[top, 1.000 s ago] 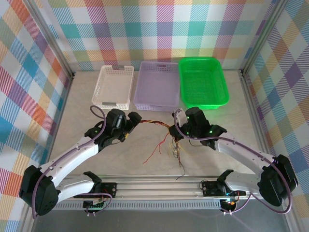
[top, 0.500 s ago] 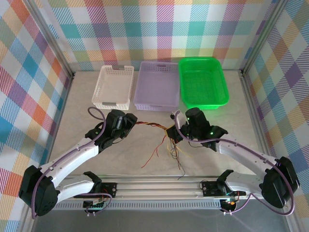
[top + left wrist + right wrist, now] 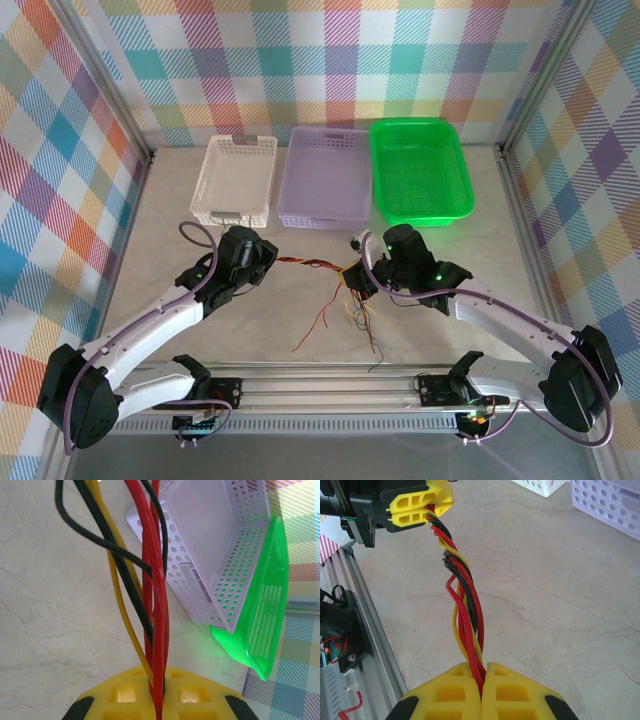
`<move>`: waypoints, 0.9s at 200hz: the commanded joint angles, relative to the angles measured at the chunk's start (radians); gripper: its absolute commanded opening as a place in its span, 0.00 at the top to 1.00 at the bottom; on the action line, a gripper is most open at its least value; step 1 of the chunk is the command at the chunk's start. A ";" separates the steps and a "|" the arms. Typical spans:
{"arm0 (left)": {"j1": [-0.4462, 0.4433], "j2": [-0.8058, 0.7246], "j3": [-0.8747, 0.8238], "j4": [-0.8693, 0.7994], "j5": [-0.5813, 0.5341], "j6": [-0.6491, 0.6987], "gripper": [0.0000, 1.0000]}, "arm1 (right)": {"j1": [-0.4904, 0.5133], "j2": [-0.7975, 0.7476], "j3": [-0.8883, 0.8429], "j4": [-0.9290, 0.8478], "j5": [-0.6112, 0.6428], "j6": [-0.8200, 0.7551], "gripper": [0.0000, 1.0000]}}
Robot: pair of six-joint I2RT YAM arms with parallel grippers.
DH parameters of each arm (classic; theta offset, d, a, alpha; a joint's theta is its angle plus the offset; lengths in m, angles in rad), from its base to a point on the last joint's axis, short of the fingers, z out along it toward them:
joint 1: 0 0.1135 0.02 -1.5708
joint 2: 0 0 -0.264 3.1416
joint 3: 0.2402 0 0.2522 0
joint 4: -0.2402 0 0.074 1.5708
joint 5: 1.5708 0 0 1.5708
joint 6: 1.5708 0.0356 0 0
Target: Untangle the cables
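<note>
- At the counter's (image 3: pixel 480 250) centre, the cables (image 3: pixel 312 266) stretch twisted between my two tools.
- My left tool (image 3: pixel 270 260), at 9 o'clock of them, is clamped tight on one end.
- My right tool (image 3: pixel 352 278), at 3 o'clock, pinches the other; loose ends trail toward 6 o'clock.

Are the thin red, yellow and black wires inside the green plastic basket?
No, the wires stretch from the left gripper to the right gripper, over the beige table.
</note>
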 commanded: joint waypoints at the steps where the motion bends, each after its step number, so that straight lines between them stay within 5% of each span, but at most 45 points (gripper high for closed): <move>1: -0.006 -0.046 0.003 -0.005 -0.046 0.025 1.00 | 0.001 -0.050 0.028 -0.035 -0.016 -0.052 0.93; 17: -0.006 -0.070 0.019 -0.013 -0.055 0.072 1.00 | 0.002 -0.097 0.019 -0.029 -0.001 -0.052 0.65; 44: -0.006 -0.090 0.062 -0.032 -0.070 0.174 1.00 | 0.001 -0.144 0.023 -0.021 0.001 -0.047 0.44; 93: -0.008 -0.080 0.085 0.179 0.076 0.418 1.00 | 0.001 -0.112 0.122 -0.031 -0.074 -0.036 0.42; 150: -0.020 0.011 0.222 0.236 0.376 0.697 1.00 | 0.001 0.051 0.240 -0.019 -0.155 -0.063 0.45; 180: -0.021 0.034 0.242 0.230 0.438 0.749 1.00 | 0.001 0.107 0.268 -0.001 -0.197 -0.064 0.48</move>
